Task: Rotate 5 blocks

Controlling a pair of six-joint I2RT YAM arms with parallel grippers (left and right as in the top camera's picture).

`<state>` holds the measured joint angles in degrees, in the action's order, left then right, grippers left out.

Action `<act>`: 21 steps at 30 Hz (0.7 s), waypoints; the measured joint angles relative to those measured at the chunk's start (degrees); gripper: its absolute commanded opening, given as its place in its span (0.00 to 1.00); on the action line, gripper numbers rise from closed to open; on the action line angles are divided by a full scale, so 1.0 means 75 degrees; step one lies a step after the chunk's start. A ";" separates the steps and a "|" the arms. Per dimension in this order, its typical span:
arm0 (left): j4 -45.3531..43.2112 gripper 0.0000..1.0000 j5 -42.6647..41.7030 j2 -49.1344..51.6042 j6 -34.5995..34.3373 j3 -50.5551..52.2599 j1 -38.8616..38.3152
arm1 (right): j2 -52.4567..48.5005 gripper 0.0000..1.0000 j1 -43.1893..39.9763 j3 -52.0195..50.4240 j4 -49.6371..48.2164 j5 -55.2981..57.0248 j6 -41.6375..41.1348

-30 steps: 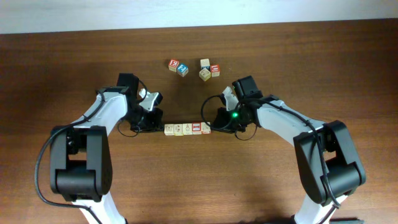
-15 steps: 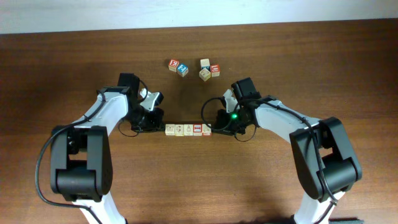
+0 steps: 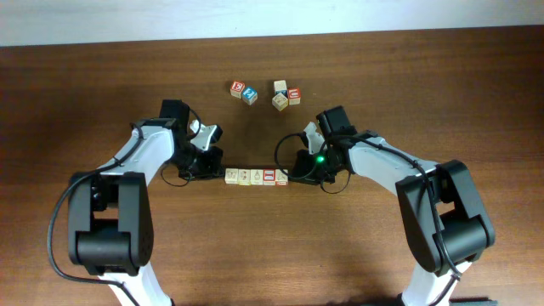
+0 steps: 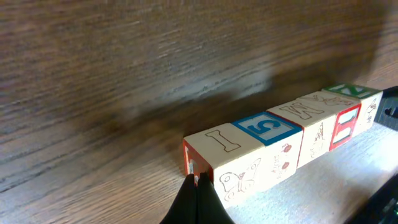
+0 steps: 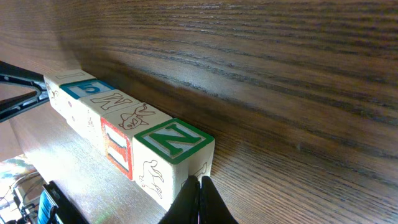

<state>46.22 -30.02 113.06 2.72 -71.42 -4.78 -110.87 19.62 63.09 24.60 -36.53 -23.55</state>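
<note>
**Five-block row braced at both ends by closed pincers**

Left of the row of blocks [image 3: 256, 176], the left pincer [image 3: 219, 176] has its fingers together. Its tip sits against the low corner of the end cube (the one topped with an "I" in the left wrist view). The row is a straight line of five touching cubes on the tabletop [image 3: 272, 246], well apart from the loose cubes [image 3: 280, 95] beyond it. At the row's right end, the right pincer [image 3: 291, 175] is likewise closed, its tip at the green "N" cube. To turn the row as one piece, I judge both tips should press inward evenly and swing in opposite directions, slowly, so no middle cube buckles out.
</note>
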 measured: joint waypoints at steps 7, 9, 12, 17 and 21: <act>-0.0458 0.00 -0.0399 -0.0076 -0.0172 0.0297 0.0163 | -0.0003 0.04 -0.0073 -0.0085 -0.0399 -0.0262 0.0256; -0.0498 0.00 -0.0393 -0.0076 -0.0201 0.0297 0.0216 | -0.0003 0.04 -0.0099 -0.0099 -0.0662 -0.0431 0.0315; -0.0504 0.00 -0.0379 -0.0076 -0.0230 0.0297 0.0239 | 0.0000 0.05 -0.0146 -0.0099 -0.0723 -0.0568 0.0347; -0.0504 0.00 -0.0335 -0.0087 -0.0230 0.0297 0.0254 | 0.0003 0.05 -0.0189 -0.0099 -0.0813 -0.0831 0.0347; -0.0507 0.00 -0.0236 -0.0087 -0.0230 0.0297 0.0291 | 0.0169 0.05 -0.0192 -0.0096 -0.0953 -0.1058 0.0347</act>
<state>42.41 -31.79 112.40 0.99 -69.19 -2.59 -109.60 18.17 62.37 17.45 -44.47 -20.95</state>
